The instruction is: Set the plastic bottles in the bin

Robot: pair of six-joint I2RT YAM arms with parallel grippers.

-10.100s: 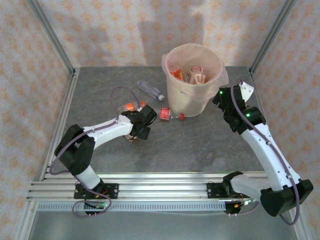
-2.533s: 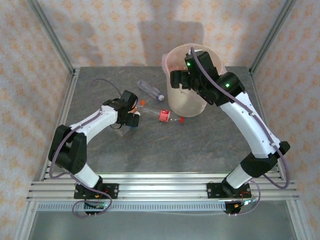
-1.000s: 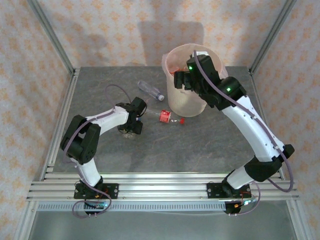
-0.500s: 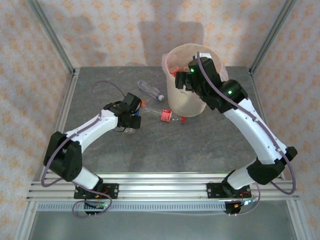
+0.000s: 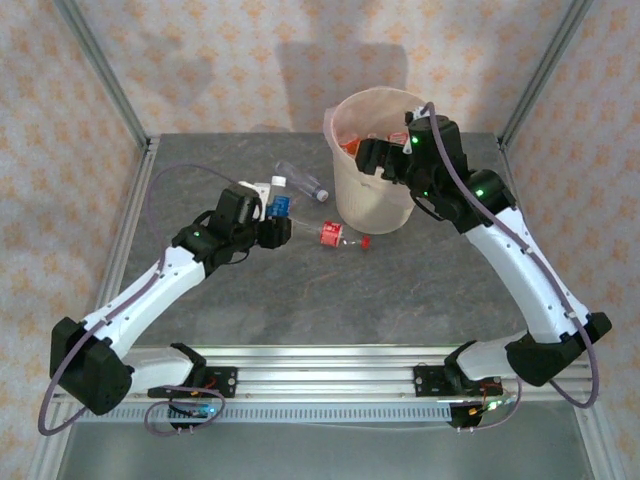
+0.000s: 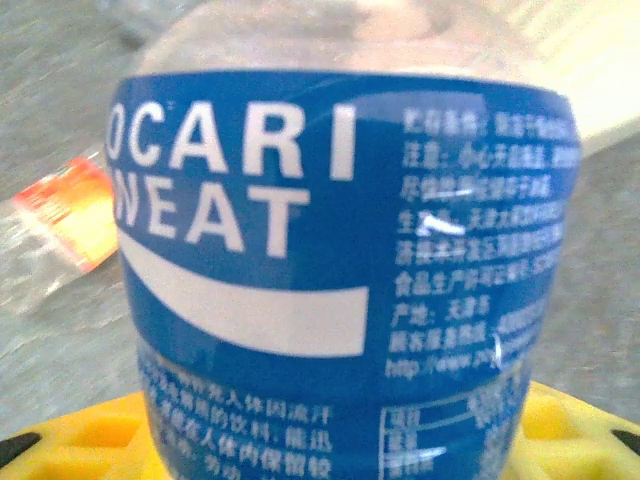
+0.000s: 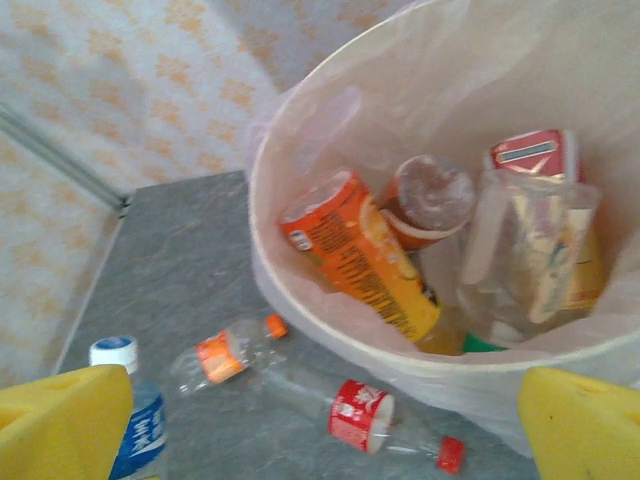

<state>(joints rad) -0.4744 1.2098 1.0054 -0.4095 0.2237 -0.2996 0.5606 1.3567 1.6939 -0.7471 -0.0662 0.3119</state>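
Note:
My left gripper [image 5: 268,216] is shut on a clear plastic bottle with a blue label [image 5: 279,203] and a white cap, held upright above the table left of the bin. Close up, that blue label [image 6: 330,250] stands between the yellow pads [image 6: 80,440]. My right gripper [image 5: 378,158] hangs open over the bin [image 5: 345,205], its yellow pads [image 7: 585,425] wide apart. The bin's bag-lined rim [image 7: 300,290] surrounds several bottles, among them an orange one [image 7: 360,250]. On the table lie a red-labelled bottle [image 5: 333,234], an orange-labelled bottle [image 7: 225,352] and a clear bottle [image 5: 300,180].
Papered walls with metal corner posts [image 5: 100,75] close off the grey table [image 5: 400,290] on three sides. An aluminium rail [image 5: 320,375] carrying both arm bases runs along the near edge.
My left arm has stretched out and raised the blue-labelled bottle off the table, carrying it slightly right. My right gripper has drifted right over the bin, still open.

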